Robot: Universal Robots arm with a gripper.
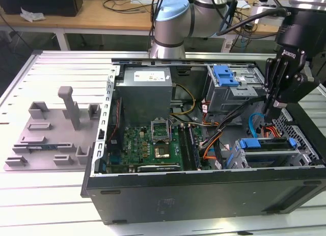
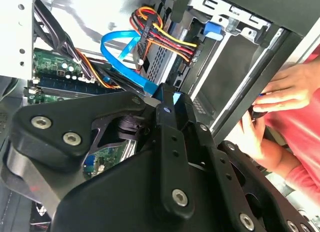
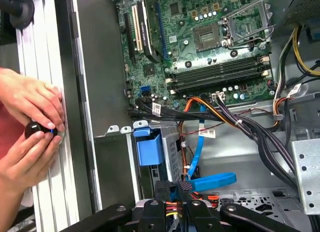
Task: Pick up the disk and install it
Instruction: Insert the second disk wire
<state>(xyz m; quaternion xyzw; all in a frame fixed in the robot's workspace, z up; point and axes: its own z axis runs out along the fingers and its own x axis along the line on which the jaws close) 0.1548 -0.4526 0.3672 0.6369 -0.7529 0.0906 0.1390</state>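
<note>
The robot's hand point(image 1: 273, 104) hangs over the open computer case point(image 1: 204, 190), above the drive bay on the exterior view's right. I cannot tell if its fingers are spread or pressed together. The disk point(image 1: 267, 150) sits in that bay near the front wall, with its blue carrier point(image 1: 266, 142) on top. In the first wrist view, a person's hands point(image 3: 27, 124) hold a small black thing beside the case on the surface point(image 1: 46, 195).
</note>
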